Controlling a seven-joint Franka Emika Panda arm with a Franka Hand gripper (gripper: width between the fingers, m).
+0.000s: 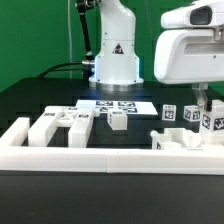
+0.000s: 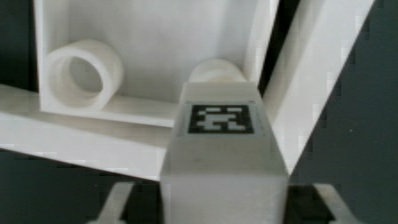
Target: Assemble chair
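Observation:
My gripper [image 1: 204, 103] is at the exterior view's right, low over the table. In the wrist view the gripper [image 2: 221, 200] is shut on a white square chair bar [image 2: 224, 150] with a black-and-white tag on its face. One finger [image 2: 128, 200] shows on each side of the bar. Beyond the bar's tip lies a white chair panel [image 2: 169, 40] with raised edges and a round ring [image 2: 80, 78] on it. In the exterior view the held bar [image 1: 211, 122] hangs over a chunky white chair piece [image 1: 180, 141]. Whether bar and panel touch is unclear.
Several loose white chair parts [image 1: 62, 125] lie at the exterior view's left, with a small block [image 1: 117, 120] in the middle. The marker board [image 1: 120, 105] lies before the robot base [image 1: 116, 60]. A long low white border rail [image 1: 110, 160] runs along the front.

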